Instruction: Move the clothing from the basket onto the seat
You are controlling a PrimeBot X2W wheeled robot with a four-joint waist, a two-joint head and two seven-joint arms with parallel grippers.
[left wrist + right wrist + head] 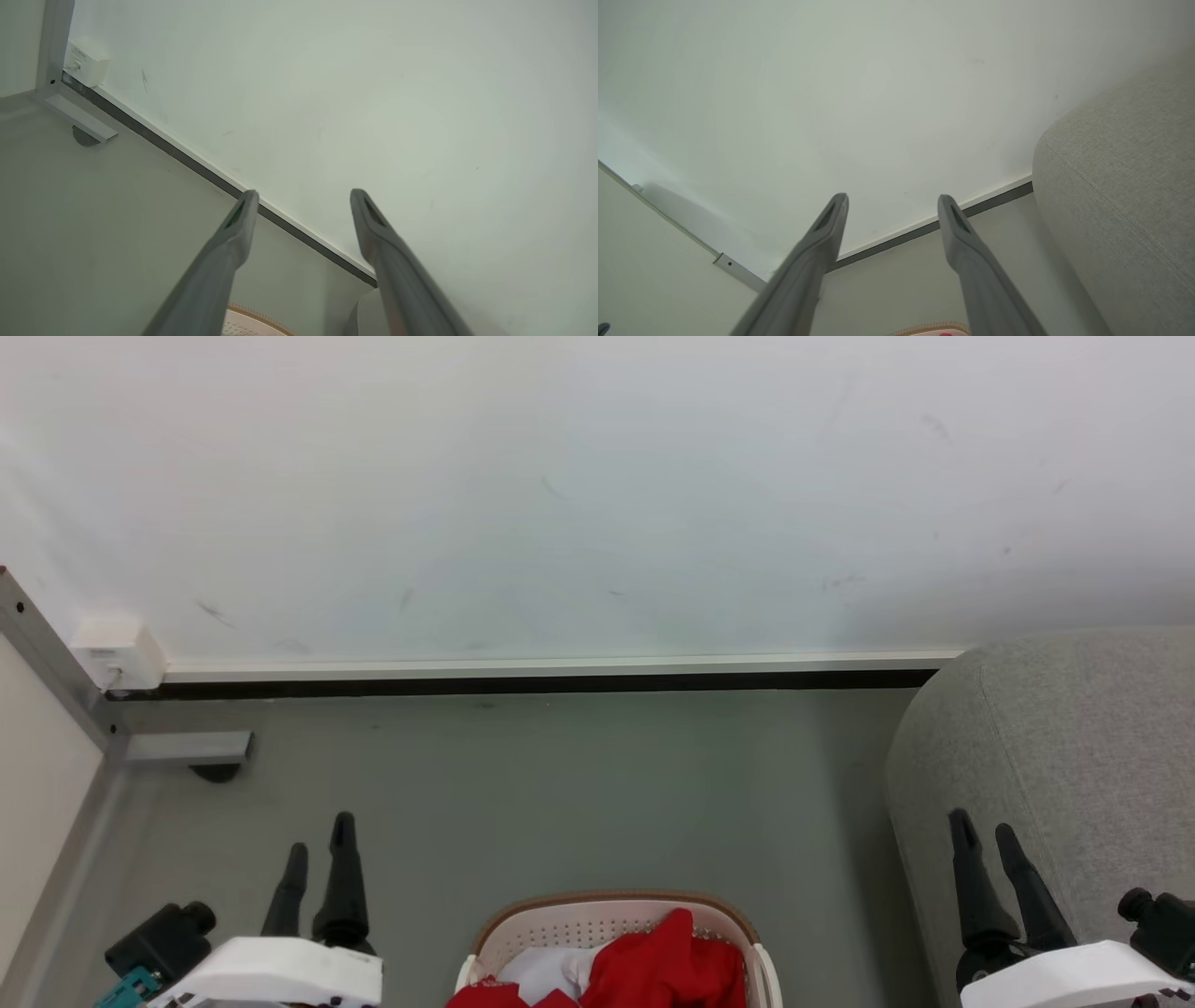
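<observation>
Left claw (320,835) and right claw (983,824) both spread wide, pinching nothing. Clothing (667,961): red, soft, crumpled, heaped in basket (616,901) between the claws, behind and below both; left claw seemingly a shade nearer. No clear long axis to the heap. Basket: cream perforated plastic, brown rim. Seat (1074,737): grey woven, rounded, just outboard of right claw.

Head view: high, looks forward and down; wall (597,495) ahead, floor (560,784) below, basket (579,926) at bottom edge, seat (1055,737) at right. Left wrist view: low, rolled, looks along left gripper (304,193) toward wall. Right wrist view: low, looks along right gripper (893,197) toward wall, seat close at right. All three share wall, skirting (541,683), floor, basket rim, seat
</observation>
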